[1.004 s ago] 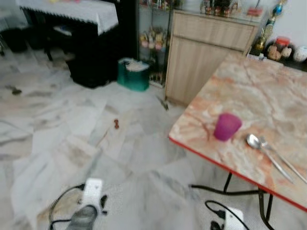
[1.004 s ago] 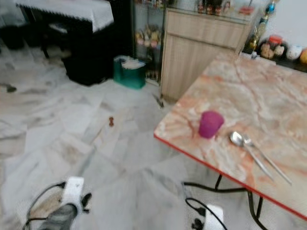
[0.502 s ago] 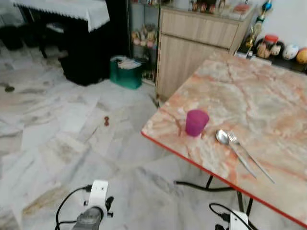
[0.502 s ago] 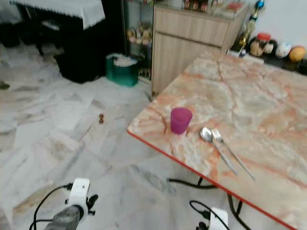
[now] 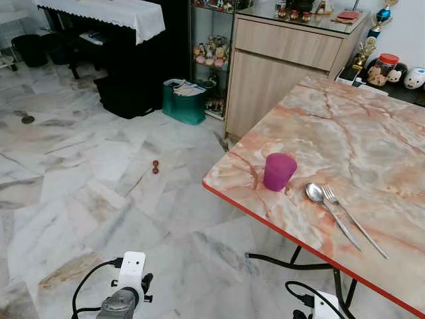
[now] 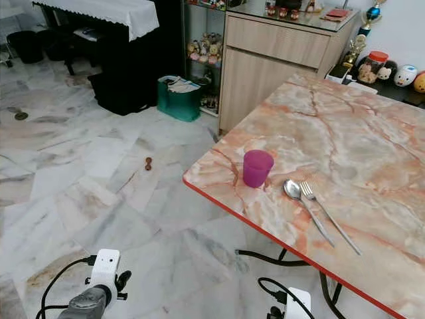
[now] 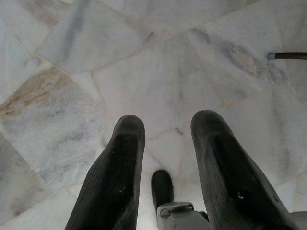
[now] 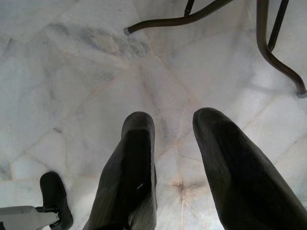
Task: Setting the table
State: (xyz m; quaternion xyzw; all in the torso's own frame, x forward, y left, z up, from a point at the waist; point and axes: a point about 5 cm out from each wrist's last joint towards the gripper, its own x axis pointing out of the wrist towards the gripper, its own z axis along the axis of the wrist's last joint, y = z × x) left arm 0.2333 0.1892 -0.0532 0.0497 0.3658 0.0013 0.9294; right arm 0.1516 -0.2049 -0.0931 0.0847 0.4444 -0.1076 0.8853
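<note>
Marble-topped table [image 5: 372,133] at 2 o'clock, purple cup [image 5: 279,171] upright near its red-edged corner, spoon [image 5: 327,209] and fork [image 5: 352,219] side by side just beyond, both arms hanging idle over pale floor tiles [image 5: 99,173], left gripper [image 7: 165,139] fingers spread, right gripper [image 8: 172,136] fingers spread, nothing held.

A lived-in home — the dining corner of a family room. A marble-patterned table [image 5: 345,133] with a red edge fills the right of the frame, a wooden sideboard [image 5: 285,63] crowded with trinkets stands at upper centre, a cloth-draped dark piece [image 5: 106,13] sits upper left — all on a pale marble floor [image 5: 80,179].
</note>
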